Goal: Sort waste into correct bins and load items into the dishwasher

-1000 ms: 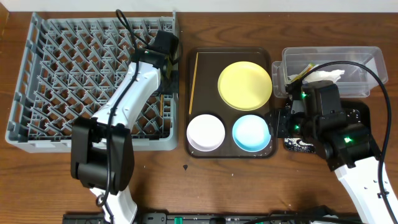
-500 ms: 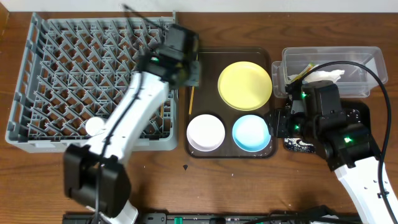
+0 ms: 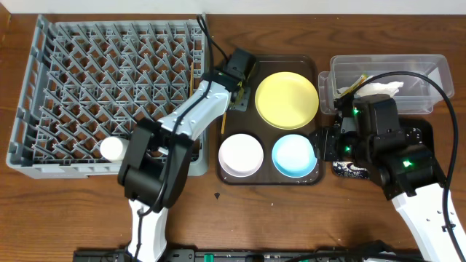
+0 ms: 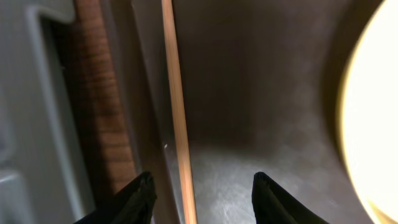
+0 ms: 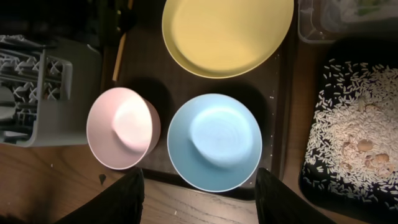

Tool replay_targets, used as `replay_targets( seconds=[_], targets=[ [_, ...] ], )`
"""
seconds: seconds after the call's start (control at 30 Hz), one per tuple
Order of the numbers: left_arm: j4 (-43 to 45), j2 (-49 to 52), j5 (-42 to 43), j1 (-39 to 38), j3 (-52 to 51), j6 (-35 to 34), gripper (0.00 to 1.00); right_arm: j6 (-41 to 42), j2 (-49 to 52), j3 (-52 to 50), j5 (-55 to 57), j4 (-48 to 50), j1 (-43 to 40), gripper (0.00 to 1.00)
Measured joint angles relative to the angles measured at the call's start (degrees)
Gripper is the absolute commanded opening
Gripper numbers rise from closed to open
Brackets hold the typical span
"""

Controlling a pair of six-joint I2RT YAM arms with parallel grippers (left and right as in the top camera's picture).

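My left gripper is open low over the left edge of the brown serving tray. In the left wrist view, a thin wooden chopstick runs between its spread fingers. Another chopstick lies in the grey dish rack, where the small white cup also sits. The yellow plate, white bowl and light blue bowl are on the tray. My right gripper is open and empty, hovering above the blue bowl.
The clear tub at the back right holds the white napkin and the green-yellow wrapper. The black tray beside it holds rice scraps and is partly under my right arm. A dark crumb lies on the table.
My left arm has swung right from the dish rack to the brown tray's left edge, over the chopstick. The white cup now shows in the rack. The right arm has not moved.
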Motion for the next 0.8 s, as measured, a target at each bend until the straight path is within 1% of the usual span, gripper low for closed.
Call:
replay_targets(
  seconds=[0.17,0.27,0.33,0.37,0.43,0.53,0.67,0.8],
  targets=[
    [1.03,3.56,-0.68,-0.02,0.00,0.31,0.51,0.00,0.00,0.00,0.02,0.00,0.00,0.55],
    [1.55,3.85,-1.07,-0.02,0.20,0.55,0.51,0.00,0.00,0.00,0.00,0.00,0.00,0.55],
    [1.68,3.89,-1.07,-0.02,0.20,0.59,0.49,0.00,0.00,0.00,0.02,0.00,0.00,0.55],
    [1.68,3.89,-0.96,-0.02,0.20,0.57,0.47,0.00,0.00,0.00,0.00,0.00,0.00,0.55],
    [1.70,3.89,0.11,-0.02,0.20,0.52,0.45,0.00,0.00,0.00,0.00,0.00,0.00,0.55],
    [1.70,3.89,2.82,0.00,0.20,0.46,0.40,0.00,0.00,0.00,0.00,0.00,0.00,0.55],
    [1.73,3.89,6.36,-0.02,0.20,0.61,0.40,0.00,0.00,0.00,0.02,0.00,0.00,0.54],
    [1.66,3.89,8.20,0.00,0.20,0.63,0.39,0.00,0.00,0.00,0.00,0.00,0.00,0.54]
  ],
)
